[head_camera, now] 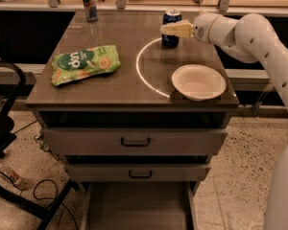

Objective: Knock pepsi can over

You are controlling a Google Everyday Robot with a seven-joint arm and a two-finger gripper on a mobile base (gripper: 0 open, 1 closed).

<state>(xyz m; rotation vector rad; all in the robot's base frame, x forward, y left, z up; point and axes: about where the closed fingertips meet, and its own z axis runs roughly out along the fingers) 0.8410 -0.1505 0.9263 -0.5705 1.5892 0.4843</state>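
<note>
The pepsi can (170,19), short, dark blue with a silver top, stands upright at the back right of the table (125,87). My gripper (166,29) reaches in from the right on the white arm. Its pale fingers (178,29) lie across the front of the can at mid height and look to be touching it. The lower part of the can shows below the fingers.
A white bowl (198,82) sits at the front right of the table. A green snack bag (81,63) lies at the left. A taller slim can (90,3) stands at the back left. Three drawers (134,142) are below the tabletop.
</note>
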